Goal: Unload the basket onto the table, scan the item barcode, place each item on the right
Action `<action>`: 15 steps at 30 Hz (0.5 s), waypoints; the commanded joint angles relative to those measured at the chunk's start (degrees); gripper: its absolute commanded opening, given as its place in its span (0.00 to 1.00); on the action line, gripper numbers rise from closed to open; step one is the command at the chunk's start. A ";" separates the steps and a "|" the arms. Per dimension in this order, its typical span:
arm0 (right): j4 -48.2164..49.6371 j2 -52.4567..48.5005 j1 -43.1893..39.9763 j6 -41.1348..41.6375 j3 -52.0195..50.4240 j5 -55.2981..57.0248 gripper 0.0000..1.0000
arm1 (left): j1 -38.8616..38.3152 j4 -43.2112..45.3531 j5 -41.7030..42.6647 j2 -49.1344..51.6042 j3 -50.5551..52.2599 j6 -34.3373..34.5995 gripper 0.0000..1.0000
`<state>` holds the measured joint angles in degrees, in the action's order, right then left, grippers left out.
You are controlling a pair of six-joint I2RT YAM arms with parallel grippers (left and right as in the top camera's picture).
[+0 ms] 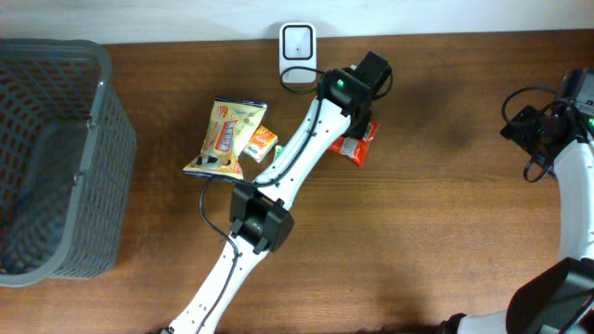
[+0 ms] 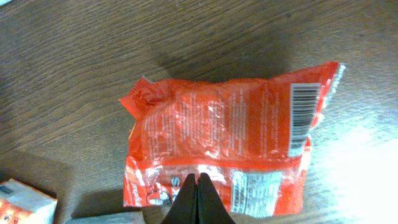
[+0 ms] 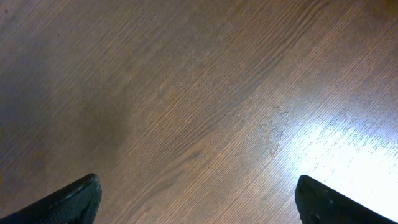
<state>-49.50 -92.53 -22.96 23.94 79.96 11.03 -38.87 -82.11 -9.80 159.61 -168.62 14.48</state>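
Two views are differing: overhead is showing the red crinkly plastic packet [image 1: 362, 147] lying far-centre by the white scanner [image 1: 297, 42]; left wrist is showing its barcode [image 2: 300, 118] and the left gripper [image 2: 198, 183] clenched over it. The right gripper [image 3: 198, 199] is hanging released over the brown wood-grain table [image 3: 186, 93].

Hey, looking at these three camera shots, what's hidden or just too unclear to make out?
Red packet: overhead, largely covered by the left arm.
Left gripper: left wrist view, shut over the packet; whether it pinches it is unclear.
Barcode: left wrist view, digits too small to read.
Basket: overhead, cut by the left edge.
Right gripper: right wrist view, only open fingertips show, at the bottom edge.
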 commanded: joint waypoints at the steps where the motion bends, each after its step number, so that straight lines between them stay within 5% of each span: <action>1: -0.02 0.44 -0.31 -0.09 0.52 0.07 0.98 | 0.72 -1.27 -13.14 7.41 -0.11 1.66 0.00; 5: -0.02 0.44 -0.31 -0.09 0.52 0.07 0.98 | 3.02 -2.82 -16.52 2.78 -4.33 4.17 0.00; 12: -0.02 0.44 -0.31 -0.09 0.52 0.07 0.98 | 4.52 1.01 3.91 2.54 -3.91 4.15 0.03; 15: -0.02 0.44 -0.31 -0.09 0.52 0.07 0.98 | 4.92 8.35 4.44 7.69 -3.69 4.11 0.11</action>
<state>-49.52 -92.53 -22.96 23.92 79.96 11.03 -34.52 -76.03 -8.32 162.69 -173.23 18.06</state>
